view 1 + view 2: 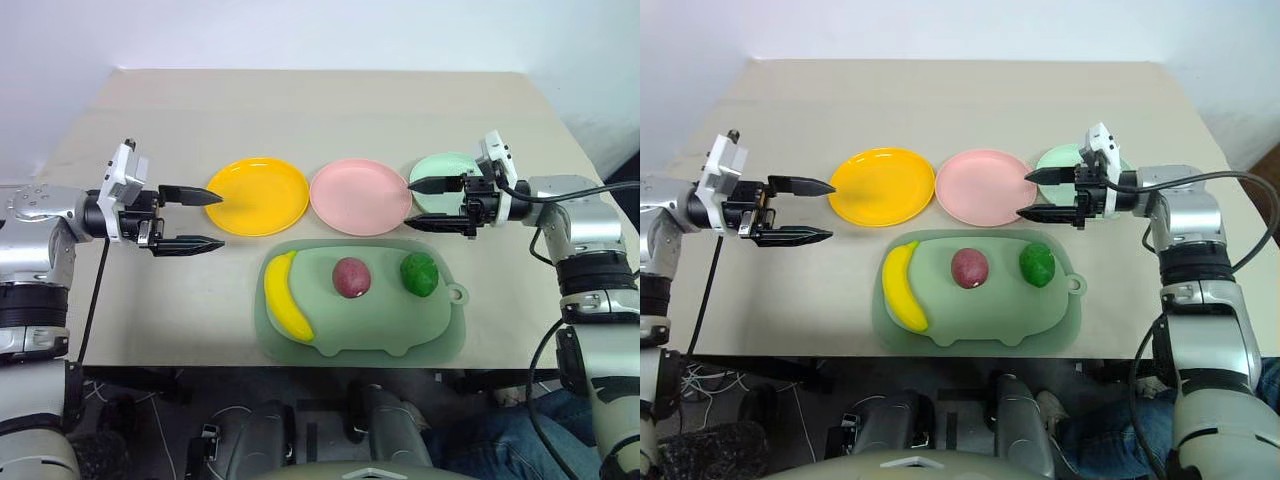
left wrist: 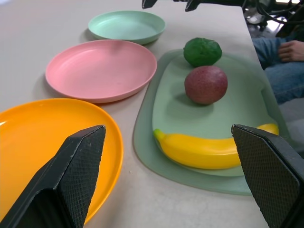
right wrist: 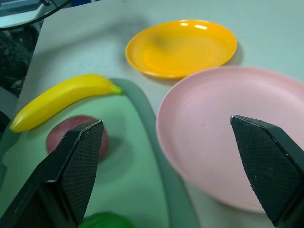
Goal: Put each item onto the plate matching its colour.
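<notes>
A yellow banana (image 1: pixel 283 298), a dark red-purple fruit (image 1: pixel 351 277) and a bumpy dark green fruit (image 1: pixel 419 273) lie on a pale green board (image 1: pixel 440 330). Behind the board stand three plates in a row: orange-yellow (image 1: pixel 258 195), pink (image 1: pixel 360 195) and mint green (image 1: pixel 440 170). My left gripper (image 1: pixel 215 220) hovers open at the left edge of the orange-yellow plate, pointing right, holding nothing. My right gripper (image 1: pixel 413 204) hovers open over the gap between the pink and mint plates, pointing left, also holding nothing.
The beige table (image 1: pixel 320 110) stretches back behind the plates. A person's knee in jeans (image 2: pixel 280 61) sits beyond the table's front edge, toward the right. Cables hang off both arms near the table's front edge.
</notes>
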Motion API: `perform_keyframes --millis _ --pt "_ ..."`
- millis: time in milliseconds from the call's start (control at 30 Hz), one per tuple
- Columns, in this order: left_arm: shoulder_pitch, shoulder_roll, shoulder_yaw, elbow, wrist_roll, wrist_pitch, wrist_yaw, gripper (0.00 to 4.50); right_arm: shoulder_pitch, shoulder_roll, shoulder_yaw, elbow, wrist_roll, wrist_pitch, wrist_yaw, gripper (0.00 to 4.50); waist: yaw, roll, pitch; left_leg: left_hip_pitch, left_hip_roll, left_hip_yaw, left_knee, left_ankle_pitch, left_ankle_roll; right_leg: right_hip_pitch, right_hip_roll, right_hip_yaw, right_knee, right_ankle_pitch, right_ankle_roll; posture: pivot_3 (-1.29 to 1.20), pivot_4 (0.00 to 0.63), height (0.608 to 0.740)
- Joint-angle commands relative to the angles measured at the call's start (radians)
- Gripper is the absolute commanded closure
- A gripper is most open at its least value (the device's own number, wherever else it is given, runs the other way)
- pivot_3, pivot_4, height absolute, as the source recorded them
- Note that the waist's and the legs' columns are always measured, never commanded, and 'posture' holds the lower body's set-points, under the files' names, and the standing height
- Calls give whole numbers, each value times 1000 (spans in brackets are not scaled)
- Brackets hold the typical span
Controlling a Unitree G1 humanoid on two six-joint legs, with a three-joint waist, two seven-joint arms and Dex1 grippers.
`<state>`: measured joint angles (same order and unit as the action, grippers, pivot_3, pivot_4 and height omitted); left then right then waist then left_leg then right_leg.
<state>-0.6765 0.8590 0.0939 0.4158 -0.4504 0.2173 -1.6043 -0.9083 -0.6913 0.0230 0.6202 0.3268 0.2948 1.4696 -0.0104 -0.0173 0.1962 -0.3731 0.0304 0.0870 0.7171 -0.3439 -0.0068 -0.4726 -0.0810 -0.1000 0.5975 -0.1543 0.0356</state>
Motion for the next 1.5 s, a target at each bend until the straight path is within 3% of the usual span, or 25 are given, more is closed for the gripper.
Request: perform_keyframes --millis 33,500,900,1300,1500 --pt "-2 -6 27 -30 -20 -1 15 45 -33 -12 -50 12 -1 -4 -62 0 1 0 0 0 0 0 0 0 0 0 0 0 0 0 0 0 150 740" --pt "-3 -28 17 -32 -15 8 11 45 -20 -41 -54 -16 3 99 -115 0 -2 0 0 0 0 0 0 0 0 0 0 0 0 0 0 0 150 740" --pt "-48 -69 2 5 1 -12 11 45 57 -134 -35 -179 82 372 7 0 -1 0 0 0 0 0 0 -1 1 0 0 0 0 0 0 0 150 740" --pt "-53 -89 -6 48 12 -43 -3 45 289 -161 -53 -504 101 300 -14 0 5 0 0 0 0 0 0 0 1 0 0 0 0 0 0 0 150 740" --pt "-68 -92 -6 63 18 -53 -7 45 324 -169 -31 -540 79 238 -23 0 1 0 0 0 0 0 1 -1 2 0 0 0 0 0 0 0 150 740"
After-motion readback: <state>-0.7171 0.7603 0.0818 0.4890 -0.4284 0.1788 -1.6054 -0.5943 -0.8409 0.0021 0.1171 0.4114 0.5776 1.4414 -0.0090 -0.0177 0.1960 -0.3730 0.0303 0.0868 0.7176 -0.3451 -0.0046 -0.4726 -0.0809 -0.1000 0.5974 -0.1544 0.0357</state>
